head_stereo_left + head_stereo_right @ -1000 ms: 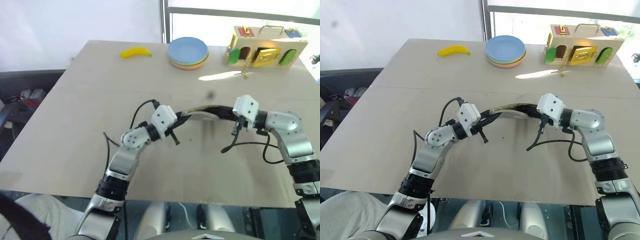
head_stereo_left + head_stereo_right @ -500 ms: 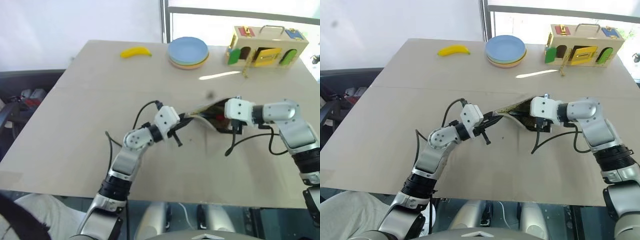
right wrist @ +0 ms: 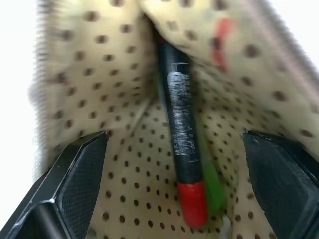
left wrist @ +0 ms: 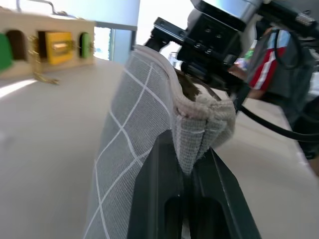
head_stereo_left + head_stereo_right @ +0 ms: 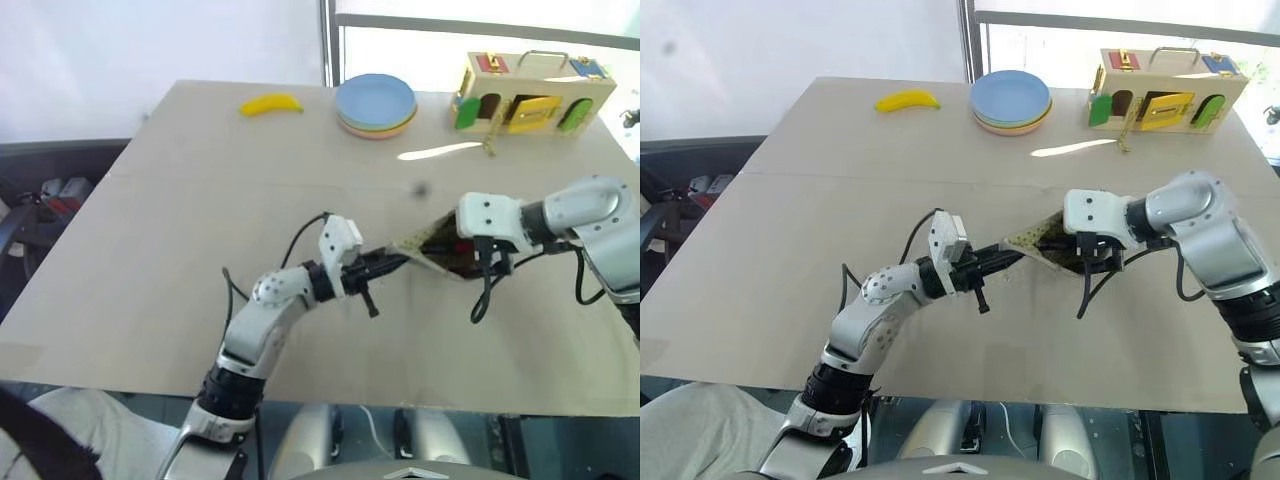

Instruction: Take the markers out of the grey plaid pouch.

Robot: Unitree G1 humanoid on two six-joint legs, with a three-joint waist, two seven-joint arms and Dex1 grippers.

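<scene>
The grey plaid pouch hangs just above the table, mouth gaping. My left gripper is shut on its left end; in the left wrist view the fabric edge is pinched between the fingers. My right gripper is open and points down into the pouch's mouth, with the dotted yellowish lining around its fingers. Between them lie the markers: a slim black marker with a red end, and a green highlighter partly hidden beneath it. Neither finger touches them.
At the table's far edge lie a yellow banana, a stack of coloured plates and a wooden latch box. Cables loop from both wrists over the table.
My right gripper let go of the pouch's right end, opened and tilted down into its mouth. The left gripper rolled and drew the pouch back and to the right.
</scene>
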